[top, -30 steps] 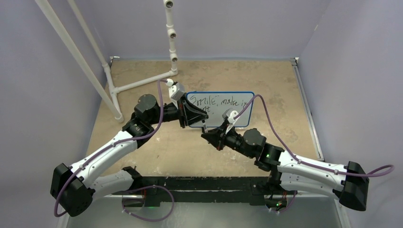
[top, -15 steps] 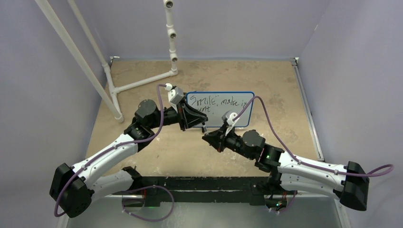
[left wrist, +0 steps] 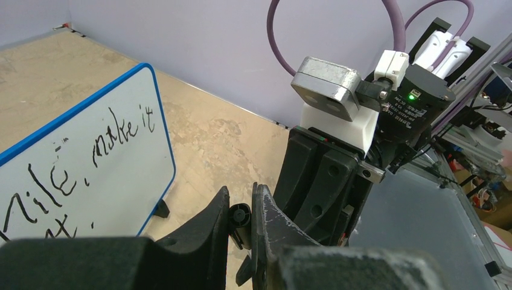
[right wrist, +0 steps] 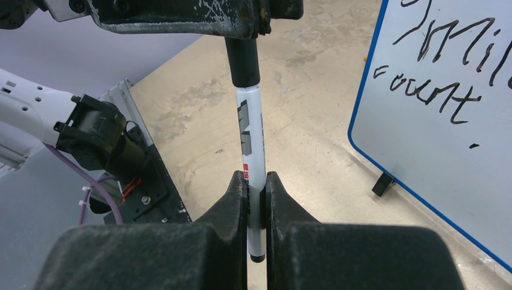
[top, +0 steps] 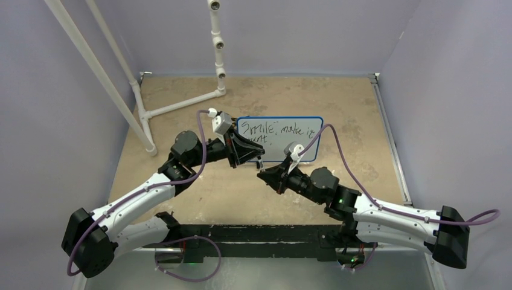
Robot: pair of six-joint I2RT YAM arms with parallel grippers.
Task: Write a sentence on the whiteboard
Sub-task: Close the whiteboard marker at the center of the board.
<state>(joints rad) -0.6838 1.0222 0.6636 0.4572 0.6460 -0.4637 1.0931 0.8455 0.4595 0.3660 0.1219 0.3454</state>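
The whiteboard (top: 300,145) stands upright on black feet at mid-table, blue-framed (left wrist: 164,139) (right wrist: 362,115). The sentence (top: 279,128) in black marker reads "Smile, make it" over "count" (left wrist: 121,130) (right wrist: 432,90). In front of the board a white marker (right wrist: 250,139) spans both grippers. My right gripper (right wrist: 256,181) (top: 264,175) is shut on its barrel. My left gripper (left wrist: 240,202) (top: 258,162) is shut on the black cap (right wrist: 243,60) (left wrist: 240,215), which sits on the marker's end.
A white PVC pipe frame (top: 181,106) lies on the back left of the tan table, with an upright pipe (top: 217,42) behind the board. Purple walls close in three sides. A black base rail (top: 259,232) runs along the near edge.
Both grippers have barely moved, still joined by the marker. The left wrist has swung a little left. The board has not moved.
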